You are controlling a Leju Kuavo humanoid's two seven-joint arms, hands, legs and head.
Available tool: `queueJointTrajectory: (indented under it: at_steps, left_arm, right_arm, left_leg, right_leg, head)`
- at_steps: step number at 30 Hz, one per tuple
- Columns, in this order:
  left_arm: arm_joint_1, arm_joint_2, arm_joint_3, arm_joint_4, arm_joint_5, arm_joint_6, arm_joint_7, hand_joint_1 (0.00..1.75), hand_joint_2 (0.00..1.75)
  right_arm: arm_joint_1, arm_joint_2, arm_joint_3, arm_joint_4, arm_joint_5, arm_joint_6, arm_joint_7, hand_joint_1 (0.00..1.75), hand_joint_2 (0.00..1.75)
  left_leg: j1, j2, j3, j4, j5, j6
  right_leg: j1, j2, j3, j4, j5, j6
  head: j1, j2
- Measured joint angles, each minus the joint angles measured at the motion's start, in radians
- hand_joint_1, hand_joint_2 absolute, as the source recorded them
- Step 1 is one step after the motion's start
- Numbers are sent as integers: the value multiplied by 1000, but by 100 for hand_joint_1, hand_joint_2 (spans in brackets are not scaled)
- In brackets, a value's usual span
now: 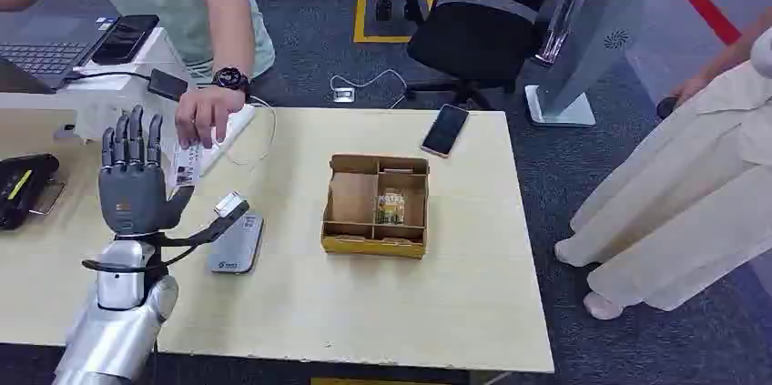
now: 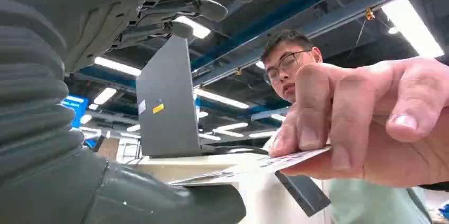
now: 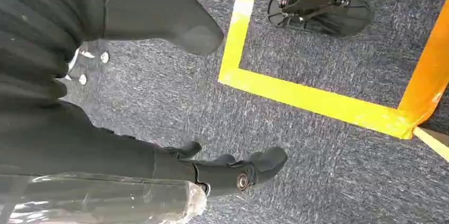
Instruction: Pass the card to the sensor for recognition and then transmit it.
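Handover step, by my reading. Left hand (image 1: 135,180) upright, fingers spread, holding nothing; person's hand (image 1: 206,115) offers card (image 1: 187,165) touching its thumb side (sensor (image 1: 237,242) just beyond). Next: close on card.

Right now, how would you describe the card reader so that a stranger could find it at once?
Look at the pale wooden table. Near its left side, just right of the raised left hand, the reader lies flat: a small grey slab. The box is brown with compartments, and the phone at the far edge is black.
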Motion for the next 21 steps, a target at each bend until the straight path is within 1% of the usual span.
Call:
queueJointTrajectory:
  at_steps: [1,2,3,8,21]
  left_arm:
    - [0,-1,0,0,4,0,0,0,175]
    - [0,-2,0,0,8,0,0,166,175]
    - [0,-2,0,0,13,0,0,175,175]
    - [1,-2,0,0,30,0,-6,175,175]
    - [6,1,0,0,22,0,-11,175,175]
  right_arm:
    - [0,0,0,0,0,0,0,0,175]
    - [0,0,0,0,0,0,0,0,175]
    - [0,0,0,0,0,0,0,0,175]
    - [0,0,0,0,1,0,-1,0,175]
    - [0,0,0,0,2,0,-4,0,175]
  left_leg:
    - [0,0,0,0,0,0]
    - [0,0,0,0,0,0]
    - [0,0,0,0,0,0]
    - [0,0,0,0,0,0]
    - [0,0,0,0,0,0]
  right_leg:
    - [0,0,0,0,0,0]
    - [0,0,0,0,0,0]
    - [0,0,0,0,0,0]
    - [0,0,0,0,0,0]
    - [0,0,0,0,0,0]
  head:
    - [0,0]
    - [0,0]
    - [0,0]
    - [0,0]
    - [0,0]
